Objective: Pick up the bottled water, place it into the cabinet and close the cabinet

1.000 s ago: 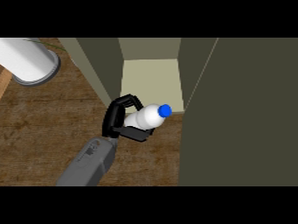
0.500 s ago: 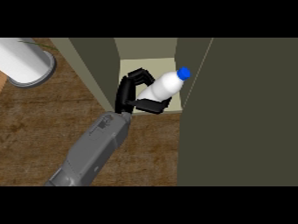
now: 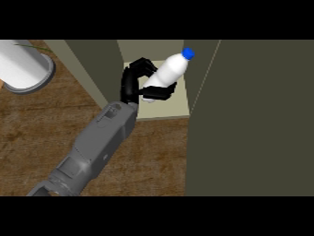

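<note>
My left hand (image 3: 136,85) is curled round the bottled water (image 3: 167,72), fingers and thumb clamped on its lower half, so most of the bottle's bottom end is hidden behind them. The bottle is tilted, with its blue cap (image 3: 188,53) pointing up and to the right in the head view. It sits in my grasp over the pale floor (image 3: 171,109) of the open cabinet; I cannot tell whether its base touches that floor. My grey forearm (image 3: 95,147) runs back from the hand towards the lower left, crossing the wooden surface (image 3: 152,156). The cabinet's dark side wall (image 3: 95,64) stands just left of my hand. A wide dark panel, which looks like the cabinet door (image 3: 268,120), fills the right side. Well off to the upper left lies a white cylinder (image 3: 16,64).
</note>
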